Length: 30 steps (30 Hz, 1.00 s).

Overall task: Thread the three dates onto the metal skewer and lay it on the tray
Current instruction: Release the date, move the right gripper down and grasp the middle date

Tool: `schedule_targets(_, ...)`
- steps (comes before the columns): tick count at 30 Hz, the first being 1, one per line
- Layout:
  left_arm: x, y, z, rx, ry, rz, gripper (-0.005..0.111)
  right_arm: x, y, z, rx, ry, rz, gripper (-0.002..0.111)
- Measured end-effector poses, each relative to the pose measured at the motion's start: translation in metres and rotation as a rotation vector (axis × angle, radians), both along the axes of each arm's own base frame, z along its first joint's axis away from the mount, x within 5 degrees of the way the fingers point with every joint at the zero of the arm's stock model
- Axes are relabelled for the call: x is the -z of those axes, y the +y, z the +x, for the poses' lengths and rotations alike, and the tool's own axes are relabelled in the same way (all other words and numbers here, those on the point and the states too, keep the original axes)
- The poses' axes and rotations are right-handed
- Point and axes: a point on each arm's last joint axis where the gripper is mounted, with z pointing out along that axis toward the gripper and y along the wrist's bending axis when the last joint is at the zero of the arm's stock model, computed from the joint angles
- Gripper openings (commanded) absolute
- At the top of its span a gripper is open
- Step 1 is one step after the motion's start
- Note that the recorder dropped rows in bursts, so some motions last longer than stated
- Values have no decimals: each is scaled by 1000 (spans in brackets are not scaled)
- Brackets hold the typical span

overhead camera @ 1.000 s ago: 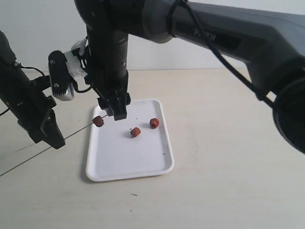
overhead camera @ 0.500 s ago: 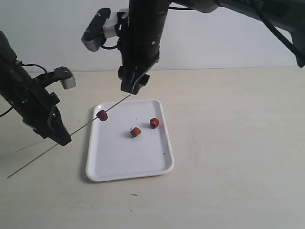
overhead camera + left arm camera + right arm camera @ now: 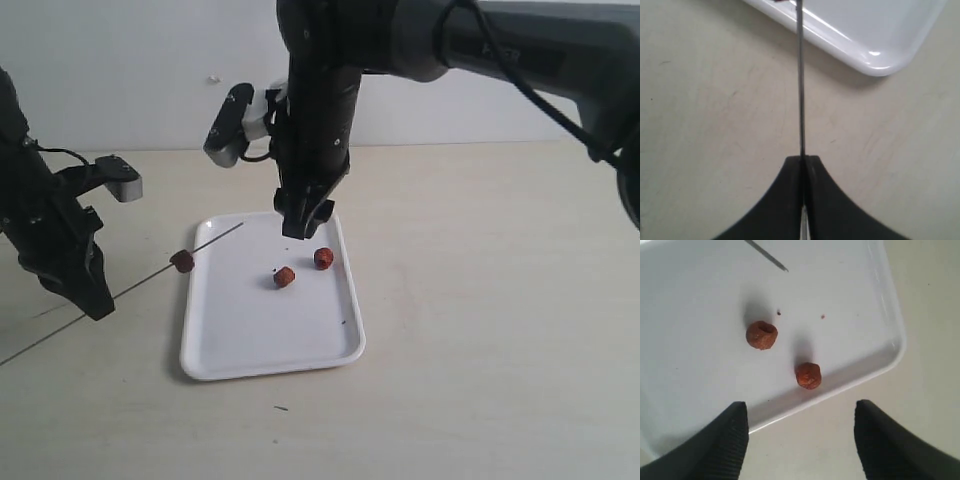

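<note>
The white tray point(image 3: 270, 340) lies on the table with two dates point(image 3: 285, 277) point(image 3: 324, 258) loose on it. A third date point(image 3: 182, 261) sits threaded on the metal skewer point(image 3: 215, 241), just off the tray's left edge. My left gripper point(image 3: 95, 300) is shut on the skewer point(image 3: 800, 90), which runs straight out from its tips point(image 3: 803, 160) toward the tray point(image 3: 875, 55). My right gripper point(image 3: 303, 222) hangs open over the tray's far edge, holding nothing. Its wrist view shows both loose dates point(image 3: 761, 335) point(image 3: 808, 375) and the skewer tip point(image 3: 767, 255) beyond its gripper point(image 3: 801, 409).
The skewer's tail end slants down toward the left edge of the exterior view. A small dark mark point(image 3: 282, 407) lies on the beige table in front of the tray. A white wall stands behind the table.
The left gripper has drawn the skewer and its date leftward, off the tray's left edge. The right gripper has swung right and come down over the tray's far edge.
</note>
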Motion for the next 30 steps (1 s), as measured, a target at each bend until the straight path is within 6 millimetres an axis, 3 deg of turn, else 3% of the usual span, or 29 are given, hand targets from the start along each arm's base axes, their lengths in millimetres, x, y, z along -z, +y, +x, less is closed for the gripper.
schedule_targets(6, -17, 4, -4, 12, -37, 31, 0, 37, 0, 11, -97, 0, -93, 59)
schedule_targets(11, -20, 10, -5, -23, -38, 98, 0, 59, 3, 15, -164, 13, -109, 59)
schedule_targets(17, -20, 12, -5, -51, -38, 120, 0, 64, 11, 14, -168, 26, -24, 59)
schedule_targets(30, -20, 10, -2, -68, -61, 106, 0, 63, 18, 12, 399, 101, 191, 59)
